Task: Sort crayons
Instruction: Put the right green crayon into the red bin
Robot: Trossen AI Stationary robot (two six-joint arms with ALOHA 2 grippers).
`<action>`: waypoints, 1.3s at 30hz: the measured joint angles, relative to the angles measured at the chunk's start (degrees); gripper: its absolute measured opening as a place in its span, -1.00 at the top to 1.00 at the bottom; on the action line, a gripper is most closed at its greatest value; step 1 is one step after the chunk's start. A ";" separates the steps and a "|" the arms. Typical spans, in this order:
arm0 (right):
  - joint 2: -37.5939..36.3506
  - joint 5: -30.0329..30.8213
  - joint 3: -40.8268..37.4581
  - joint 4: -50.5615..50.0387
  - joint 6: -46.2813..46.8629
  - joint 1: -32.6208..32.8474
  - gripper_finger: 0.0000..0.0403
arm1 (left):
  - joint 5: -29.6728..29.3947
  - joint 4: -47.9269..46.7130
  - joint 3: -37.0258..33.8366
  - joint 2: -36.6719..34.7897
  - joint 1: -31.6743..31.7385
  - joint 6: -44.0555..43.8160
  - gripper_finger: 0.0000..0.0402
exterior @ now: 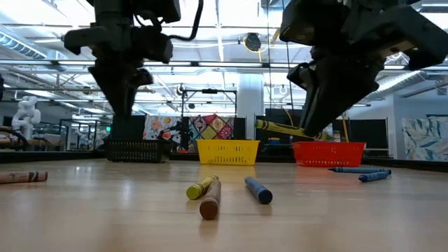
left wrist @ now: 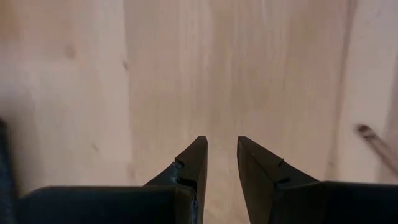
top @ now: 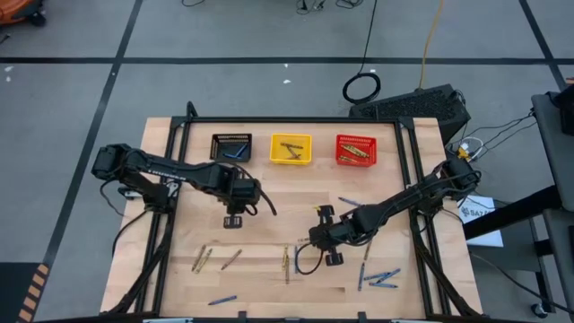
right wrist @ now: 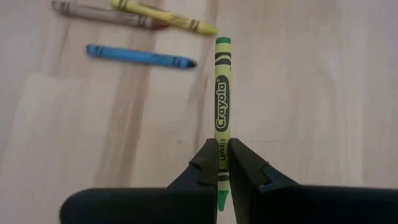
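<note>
My right gripper [right wrist: 222, 152] is shut on a yellow-green crayon [right wrist: 222, 93] and holds it above the middle of the table [top: 323, 235]. In the low view the crayon [exterior: 280, 127] sticks out of the gripper, well above the wood. A brown [right wrist: 106, 14], a yellow [right wrist: 165, 17] and a blue crayon [right wrist: 140, 56] lie flat on the table beyond it. My left gripper [left wrist: 222, 149] is open and empty over bare wood, near the black basket [top: 231, 147]; the high view also shows it [top: 235, 218]. My right gripper pinches the crayon between its two fingers near one end of the crayon's paper wrap [right wrist: 221, 144]. The short green tip [right wrist: 221, 200] shows behind the fingertips. The rest of the crayon runs forward past the fingertips. It is lifted clear of the table and nearly level [exterior: 280, 127].
A black, a yellow [top: 291, 149] and a red basket [top: 357, 150] stand in a row at the far edge, each with crayons in it. Loose crayons lie at the near left [top: 202, 258], near middle [top: 287, 260] and near right [top: 381, 278].
</note>
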 joint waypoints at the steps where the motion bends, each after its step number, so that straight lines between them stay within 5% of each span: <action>1: 0.00 0.92 0.00 0.20 0.46 0.01 1.00 | -0.98 0.80 0.00 -0.02 -0.02 1.61 0.60; 20: -2.72 25.24 0.02 12.46 4.17 -0.97 1.00 | -3.06 30.91 -2.95 0.00 -0.15 6.80 0.60; 24: -5.34 30.76 0.02 12.48 6.14 -0.97 1.00 | -3.06 43.81 -7.15 0.00 -0.15 6.85 0.60; 34: -8.06 35.42 0.02 12.44 6.30 -0.95 1.00 | -5.13 70.29 -11.58 0.00 -0.15 10.87 0.60; 39: -8.97 36.94 0.02 12.34 5.21 -0.95 1.00 | -4.48 71.15 -11.67 0.00 1.06 10.87 0.60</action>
